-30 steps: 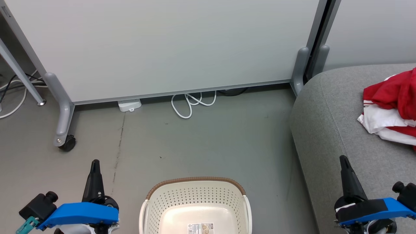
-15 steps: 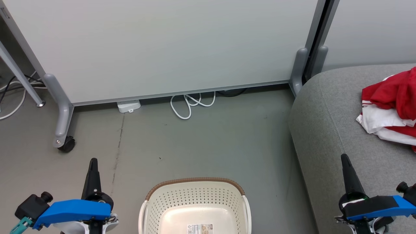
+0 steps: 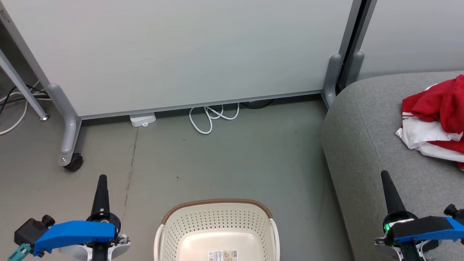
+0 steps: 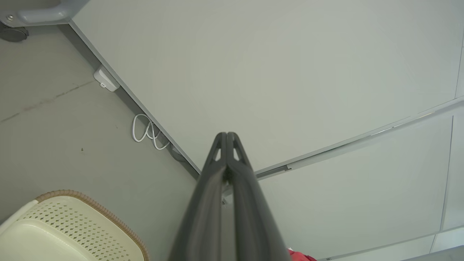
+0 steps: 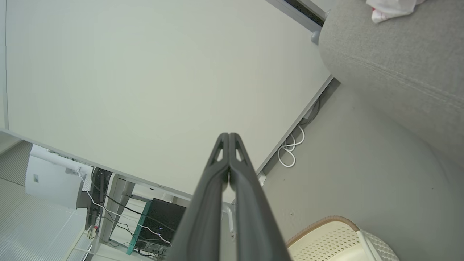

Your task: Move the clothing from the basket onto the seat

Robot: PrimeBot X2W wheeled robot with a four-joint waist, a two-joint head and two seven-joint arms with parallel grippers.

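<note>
from the head, the red and white clothing [image 3: 435,116] lies heaped on the grey seat [image 3: 366,145] at the right, the basket [image 3: 217,201] stands on the floor [image 3: 232,163] at bottom middle with a label [image 3: 225,255] on its bottom, and the left gripper [image 3: 102,177] and right gripper [image 3: 383,174] point up on either side of it. in the left wrist view the fingers are pressed together before a pale panel [image 4: 290,72], the basket at lower left. in the right wrist view the fingers are likewise pressed together, the seat at upper right and a white cable [image 5: 290,152] on the floor.
</note>
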